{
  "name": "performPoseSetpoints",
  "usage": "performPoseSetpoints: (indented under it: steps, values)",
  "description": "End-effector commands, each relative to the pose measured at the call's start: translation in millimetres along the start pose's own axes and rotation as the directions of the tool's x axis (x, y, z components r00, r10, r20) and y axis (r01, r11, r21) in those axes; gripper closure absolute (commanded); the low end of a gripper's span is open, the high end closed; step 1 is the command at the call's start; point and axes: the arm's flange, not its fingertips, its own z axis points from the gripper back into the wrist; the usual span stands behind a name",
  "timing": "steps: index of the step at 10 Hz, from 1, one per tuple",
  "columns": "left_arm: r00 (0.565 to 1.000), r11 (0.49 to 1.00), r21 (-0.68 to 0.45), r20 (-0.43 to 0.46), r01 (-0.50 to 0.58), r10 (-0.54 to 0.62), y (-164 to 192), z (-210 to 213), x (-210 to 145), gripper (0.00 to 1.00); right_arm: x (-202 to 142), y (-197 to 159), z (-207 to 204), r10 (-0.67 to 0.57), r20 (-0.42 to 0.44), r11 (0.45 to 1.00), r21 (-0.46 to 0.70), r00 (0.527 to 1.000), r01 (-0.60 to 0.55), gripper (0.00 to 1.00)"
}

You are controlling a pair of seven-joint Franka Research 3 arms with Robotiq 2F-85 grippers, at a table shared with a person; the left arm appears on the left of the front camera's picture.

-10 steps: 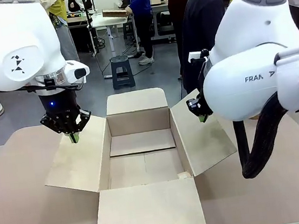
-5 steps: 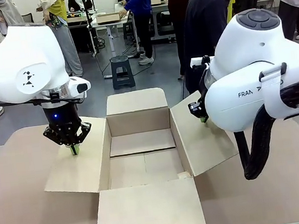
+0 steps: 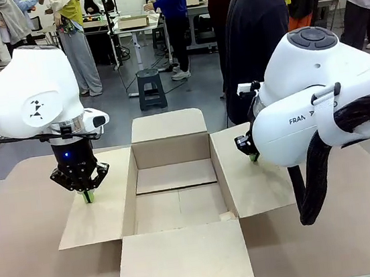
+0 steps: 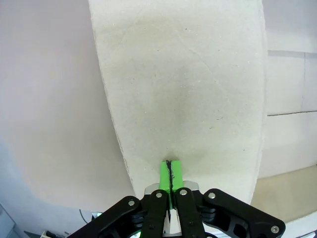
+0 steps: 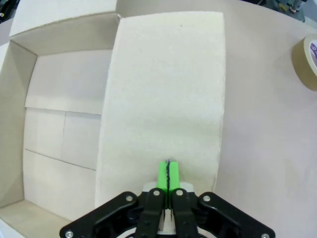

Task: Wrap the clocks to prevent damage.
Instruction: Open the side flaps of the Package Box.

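An open cardboard box stands mid-table with all its flaps spread outward, and its inside is bare. No clocks are in view. My left gripper is shut, its green tips pointing down onto the left flap. In the left wrist view the closed pads meet the flap with nothing between them. My right gripper is shut too, about midway along the right flap. In the right wrist view its closed pads rest against that flap.
A roll of brown tape lies on the table past the right flap. A person in dark clothes stands at the far side of the table. The front flap reaches toward the near edge.
My left gripper has come down and slightly left onto the left flap, which now lies flatter. My right gripper has dropped a little onto the right flap.
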Motion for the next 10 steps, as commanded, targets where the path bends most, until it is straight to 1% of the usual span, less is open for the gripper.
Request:
performPoseSetpoints:
  steps: [1, 3, 4, 6, 7, 8, 9, 10]
  values:
    - [0.999, 0.999, -0.023, 0.035, -0.024, 0.025, 2.9, -7.2, 0.3, 1.0, -39.7, -16.2, -15.3, -0.035, -0.014, 0.999, -0.011, 0.999, 0.035, 0.99]
    - [0.995, 0.999, -0.045, 0.095, -0.015, 0.019, 1.7, -14.3, 3.5, 1.0, -43.5, -20.6, -24.3, -0.069, -0.069, 0.997, -0.023, 0.995, 0.067, 0.99]
    - [0.995, 0.999, -0.035, 0.099, -0.008, 0.012, 1.6, -19.9, 6.8, 1.0, -43.0, -23.4, -26.6, -0.091, -0.111, 0.996, 0.0, 0.99, 0.091, 0.99]
    - [0.996, 1.0, -0.015, 0.088, 0.004, -0.003, 2.6, -36.0, 14.3, 1.0, -42.0, -26.8, -30.5, -0.109, -0.131, 0.994, -0.003, 0.985, 0.11, 0.99]
    - [0.996, 1.0, -0.015, 0.086, 0.007, -0.005, 2.6, -38.3, 15.8, 1.0, -41.5, -27.9, -32.3, -0.121, -0.166, 0.993, -0.01, 0.979, 0.121, 0.99]
    - [0.997, 1.0, -0.011, 0.081, 0.009, -0.008, 2.8, -38.9, 16.5, 1.0, -39.6, -28.9, -31.4, -0.134, -0.191, 0.99, 0.014, 0.973, 0.139, 0.99]
    - [0.996, 1.0, -0.015, 0.087, 0.003, -0.001, 2.9, -39.0, 16.8, 1.0, -39.7, -29.0, -30.1, -0.133, -0.195, 0.99, 0.013, 0.972, 0.139, 0.99]
    - [0.994, 0.999, -0.04, 0.109, -0.003, 0.008, 3.1, -35.8, 15.9, 1.0, -39.6, -28.9, -29.3, -0.123, -0.202, 0.99, 0.037, 0.972, 0.133, 0.99]
